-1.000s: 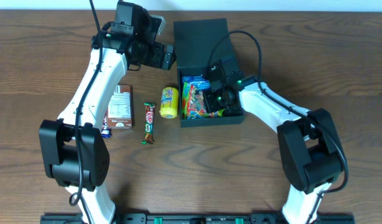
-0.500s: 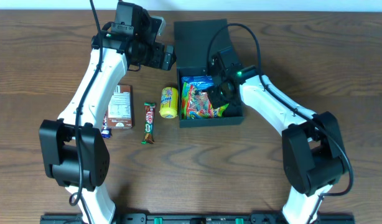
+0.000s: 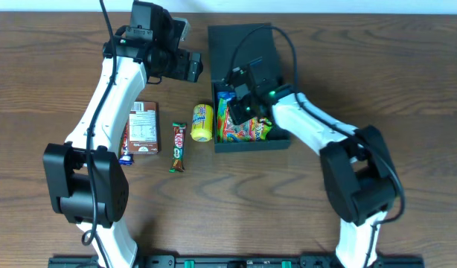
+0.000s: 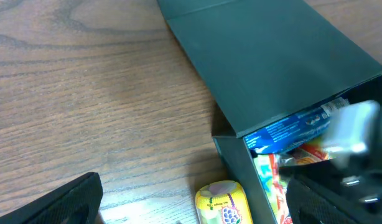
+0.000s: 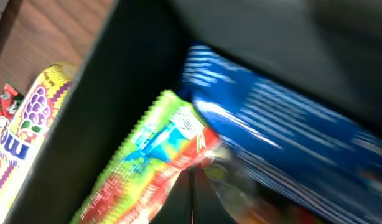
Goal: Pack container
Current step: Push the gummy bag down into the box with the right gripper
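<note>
The dark teal container (image 3: pixel 280 141) stands open at centre, its flap lid (image 3: pixel 242 43) laid back behind it. It holds a colourful green-red packet (image 3: pixel 242 130) and a blue packet (image 5: pixel 284 143). My right gripper (image 3: pixel 234 100) is inside the box near its left wall. In the right wrist view it (image 5: pixel 192 171) is shut, its tip against the colourful packet (image 5: pixel 147 162), with nothing seen between the fingers. My left gripper (image 3: pixel 197 68) hovers open and empty left of the lid. In the left wrist view it (image 4: pixel 197 205) spans the yellow packet (image 4: pixel 223 202) beside the box wall (image 4: pixel 241 180).
On the table left of the box lie a yellow snack packet (image 3: pixel 202 123), a slim chocolate bar (image 3: pixel 177 147), a brown carton (image 3: pixel 144 127) and a small blue item (image 3: pixel 126 155) at the carton's corner.
My right gripper has moved a little left and back, from near the box's middle towards the left wall. My left arm has shifted slightly left. The loose snacks have not moved.
</note>
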Controlling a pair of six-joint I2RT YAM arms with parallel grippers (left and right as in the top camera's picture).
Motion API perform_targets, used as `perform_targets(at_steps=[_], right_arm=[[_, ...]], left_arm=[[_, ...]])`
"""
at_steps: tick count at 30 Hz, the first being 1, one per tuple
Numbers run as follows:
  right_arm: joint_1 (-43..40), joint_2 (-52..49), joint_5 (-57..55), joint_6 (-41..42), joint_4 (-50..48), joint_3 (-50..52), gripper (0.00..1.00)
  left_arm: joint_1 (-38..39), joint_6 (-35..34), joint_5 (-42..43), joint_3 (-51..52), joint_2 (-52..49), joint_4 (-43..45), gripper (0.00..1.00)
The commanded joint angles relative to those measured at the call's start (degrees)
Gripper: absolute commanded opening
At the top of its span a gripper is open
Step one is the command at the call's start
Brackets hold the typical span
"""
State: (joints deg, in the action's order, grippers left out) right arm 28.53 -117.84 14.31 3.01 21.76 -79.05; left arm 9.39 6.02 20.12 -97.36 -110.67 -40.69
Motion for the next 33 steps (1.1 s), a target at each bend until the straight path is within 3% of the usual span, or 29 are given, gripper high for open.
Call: perform_targets(at_steps=[1,9,15,21,29,33], right_arm=[[1.29,-3.69,1.18,0.81,-0.61,-0.59,0.02],[1.33,-4.37,2.69,0.68,3.39,-0.74,0.01],[-0.55,3.34,2.43,0.57,5.07,-0.79,0.01],[-4.66,11.67,-1.05,0.48,15.21,-0.76,0.01],[-4.83,5.53,-2.01,-1.97,19.61,-0.7,0.01],[-4.98,0.79,-10.29,1.42,19.45,-0.7,0.01]], left_arm=[[-0.15,0.37,-0.63,-1.49,1.73,-0.2,0.95],[-0.17,0.42,-0.66,-1.49,1.73,-0.24,0.96],[-0.17,1.68,-0.66,-1.49,1.73,-0.22,0.95],[-0.17,1.7,-0.66,-1.49,1.73,-0.22,0.96],[-0.17,1.68,-0.63,-1.49,1.73,-0.22,0.95],[-0.17,1.68,-0.63,-1.49,1.73,-0.48,0.96]])
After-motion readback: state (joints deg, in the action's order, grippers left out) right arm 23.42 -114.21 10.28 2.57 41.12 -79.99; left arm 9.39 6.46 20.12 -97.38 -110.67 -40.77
